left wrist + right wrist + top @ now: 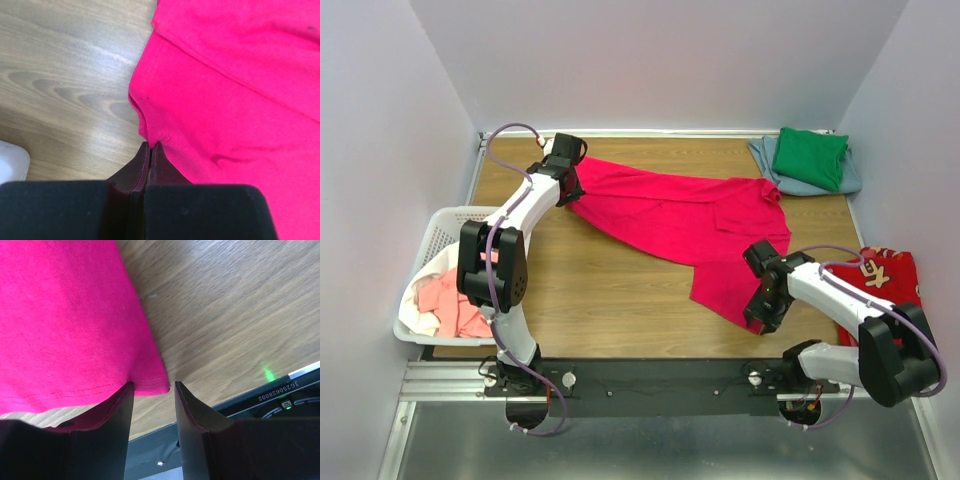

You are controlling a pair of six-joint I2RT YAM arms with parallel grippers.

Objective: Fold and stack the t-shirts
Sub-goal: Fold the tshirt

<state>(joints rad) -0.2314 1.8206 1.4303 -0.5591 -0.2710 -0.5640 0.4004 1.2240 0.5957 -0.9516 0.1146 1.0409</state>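
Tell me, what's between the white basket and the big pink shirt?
From above: the left arm stands beside the basket, then only bare table up to the pink shirt.

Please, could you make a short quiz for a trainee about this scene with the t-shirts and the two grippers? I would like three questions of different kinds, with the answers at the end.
1. True or false: the left gripper is closed on an edge of the crimson t-shirt.
2. Fill in the missing word: at the hem corner of the crimson t-shirt, the jaws of the right gripper stand ____.
3. The green t-shirt lies folded on top of:
A) the crimson t-shirt
B) the grey-blue t-shirt
C) the right gripper

Key: 1 true; 2 open; 3 B.
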